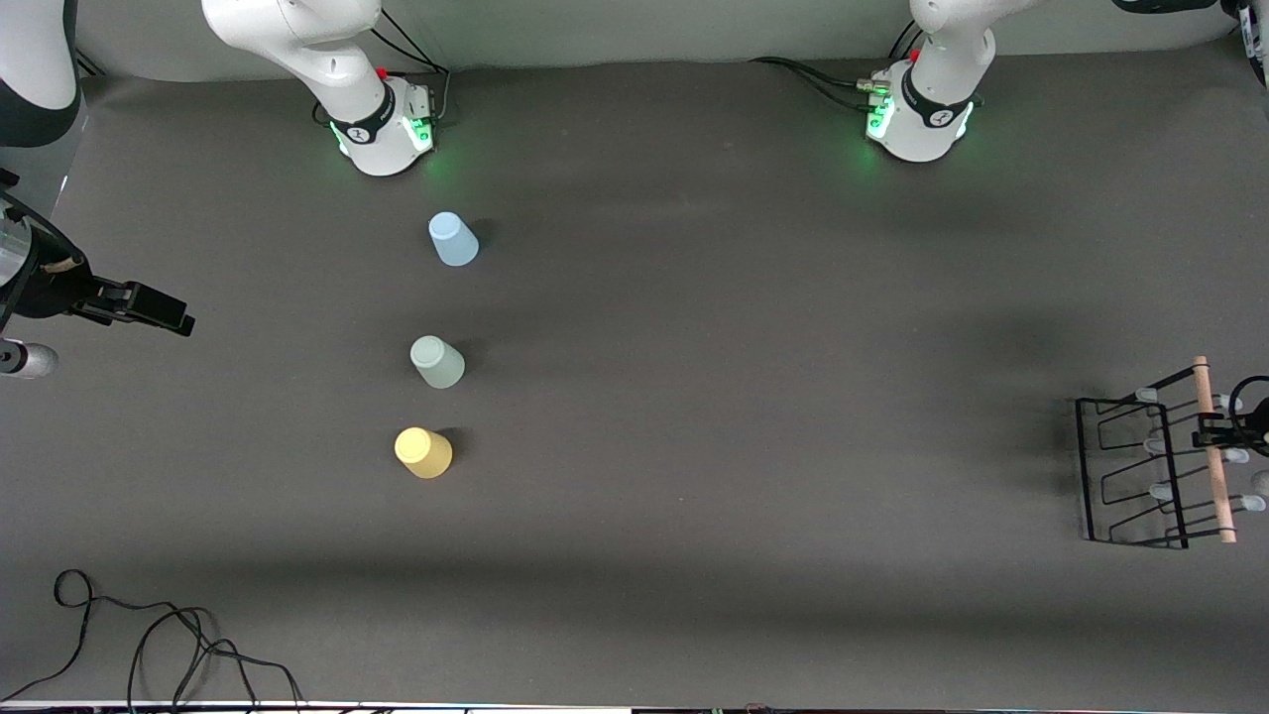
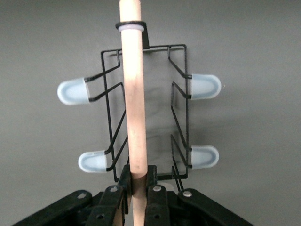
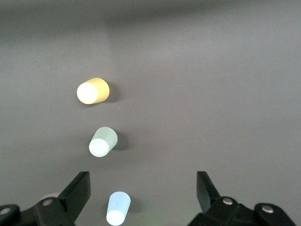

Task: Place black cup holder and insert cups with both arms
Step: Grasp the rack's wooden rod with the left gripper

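We see the right arm's black gripper open wide at its table end, three upside-down plastic tumblers in a row, light blue, grey-green, yellow nearest us, left gripper clamping the black wire rack's wooden rod.

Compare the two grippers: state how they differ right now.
The left gripper is shut on the black cup holder's wooden handle; the right gripper is open, holding nothing. The left is at the left arm's table end; the right is at the right arm's end. Both are black.
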You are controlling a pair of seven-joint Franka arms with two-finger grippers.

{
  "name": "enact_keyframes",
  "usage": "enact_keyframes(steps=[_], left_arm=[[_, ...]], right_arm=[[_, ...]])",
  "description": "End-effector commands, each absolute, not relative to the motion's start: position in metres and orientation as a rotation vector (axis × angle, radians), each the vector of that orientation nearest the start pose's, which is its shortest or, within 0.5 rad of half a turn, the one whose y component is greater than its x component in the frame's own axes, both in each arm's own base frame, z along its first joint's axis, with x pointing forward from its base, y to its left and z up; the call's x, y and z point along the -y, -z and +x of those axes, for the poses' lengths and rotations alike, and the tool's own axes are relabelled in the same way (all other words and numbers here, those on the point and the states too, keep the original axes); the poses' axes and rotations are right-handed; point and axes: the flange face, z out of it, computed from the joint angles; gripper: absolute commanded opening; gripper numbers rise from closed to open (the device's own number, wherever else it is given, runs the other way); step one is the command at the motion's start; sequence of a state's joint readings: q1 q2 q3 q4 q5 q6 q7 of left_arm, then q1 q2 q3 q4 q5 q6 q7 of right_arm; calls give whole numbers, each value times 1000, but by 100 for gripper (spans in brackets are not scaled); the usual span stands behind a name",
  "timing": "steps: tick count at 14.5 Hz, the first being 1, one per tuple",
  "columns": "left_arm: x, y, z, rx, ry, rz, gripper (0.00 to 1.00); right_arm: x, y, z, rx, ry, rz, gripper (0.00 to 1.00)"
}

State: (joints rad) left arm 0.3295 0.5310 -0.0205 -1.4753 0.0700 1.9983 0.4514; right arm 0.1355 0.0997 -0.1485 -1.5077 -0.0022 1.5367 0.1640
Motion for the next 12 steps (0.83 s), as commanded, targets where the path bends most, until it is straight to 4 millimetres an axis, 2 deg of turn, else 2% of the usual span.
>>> enact_keyframes(steps=[1,5,8,11,12], left_arm=[[-192,-421,665,-296,39,-3063,0],[-123,-450,673,-184,99,-3069,0],[-48,-456,675,-92,60,-3087,0],[20,-466,664,-179,-29,-3086,0],[40,-469,656,-144,-77,-3086,0]], right_arm=[[6,-598,578,-248,-107,-3167,100],[6,-598,578,-248,-107,-3167,100],[6,-598,578,-248,-107,-3167,100],[6,-598,578,-248,-107,-3167,100],[6,-598,578,-248,-107,-3167,100]])
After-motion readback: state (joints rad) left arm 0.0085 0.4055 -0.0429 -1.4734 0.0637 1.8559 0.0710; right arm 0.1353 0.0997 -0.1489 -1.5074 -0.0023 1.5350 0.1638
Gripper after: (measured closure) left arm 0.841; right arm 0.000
